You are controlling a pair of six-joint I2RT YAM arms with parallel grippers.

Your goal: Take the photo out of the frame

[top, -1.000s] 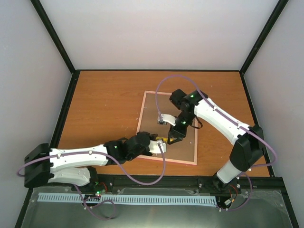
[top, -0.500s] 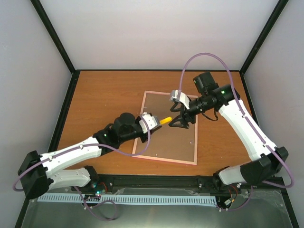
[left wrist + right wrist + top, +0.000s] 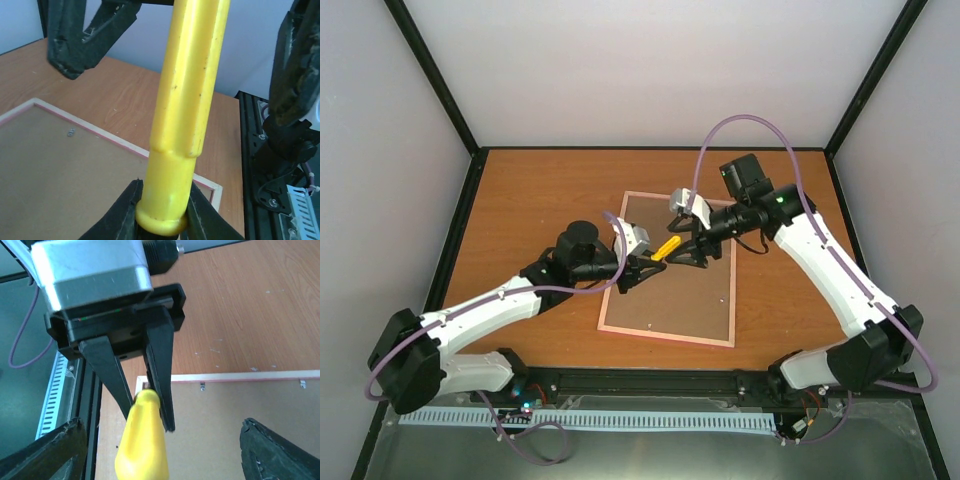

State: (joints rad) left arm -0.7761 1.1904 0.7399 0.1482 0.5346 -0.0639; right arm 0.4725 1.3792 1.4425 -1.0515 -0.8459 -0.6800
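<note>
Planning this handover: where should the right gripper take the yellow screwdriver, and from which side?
Probably the free half of the screwdriver handle, approaching end-on, opposite the left gripper, which pinches the other end. The handle juts straight out, faceted, between the open jaws of the right gripper.

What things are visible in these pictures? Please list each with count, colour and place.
table: one, orange-brown, under everything
frame: one, pink border, flat on the table, back up
board: one, brown, inside the frame
clips: at least two, metal, at the board's edge
screwdriver: one, yellow handle, held above the frame
left arm: one, white and black, jaws shut on the screwdriver's end
right arm: one, white and black, jaws open either side of the handle
</note>
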